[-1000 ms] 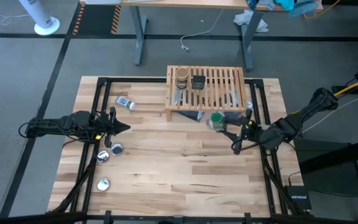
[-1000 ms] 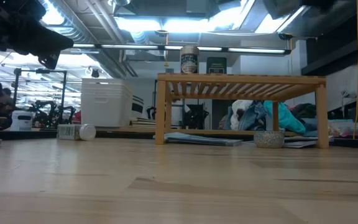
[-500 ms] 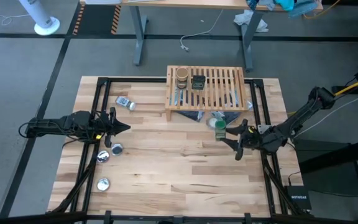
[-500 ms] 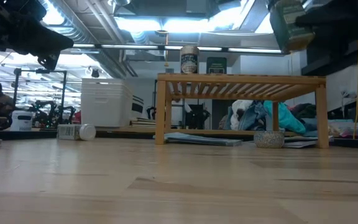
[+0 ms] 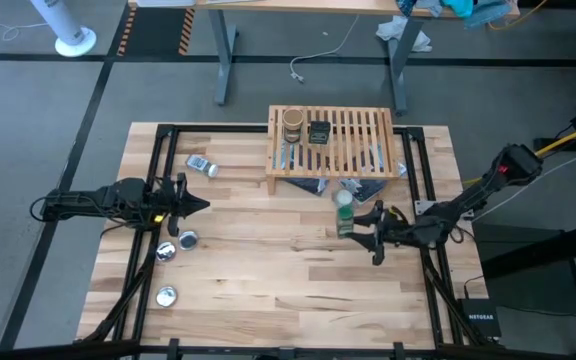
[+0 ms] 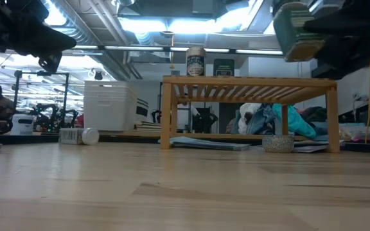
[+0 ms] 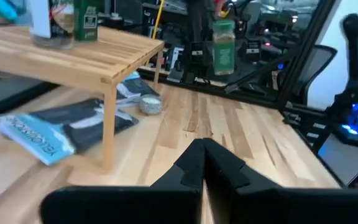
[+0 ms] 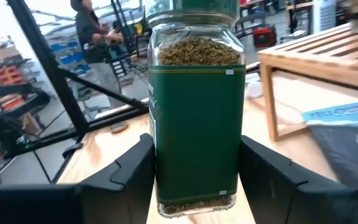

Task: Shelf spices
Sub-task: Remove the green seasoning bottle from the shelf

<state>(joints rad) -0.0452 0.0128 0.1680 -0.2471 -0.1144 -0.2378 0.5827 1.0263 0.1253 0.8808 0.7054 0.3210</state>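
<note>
Our right gripper (image 5: 360, 222) clamps the green-lidded jar (image 5: 344, 212) and holds it off the table at about five o'clock of the shelf (image 5: 334, 148), where a second ago it hung higher. So the pick is done and placing remains. Our left gripper (image 5: 194, 205) waits at nine o'clock, fingers closed on nothing.

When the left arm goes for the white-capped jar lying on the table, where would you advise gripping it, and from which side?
Probably around the middle of its body, from straight above, fingers straddling its width. The white-capped jar lies on its side on the table, open around it, so top-down looks freest. The left gripper waits nearby.
</note>
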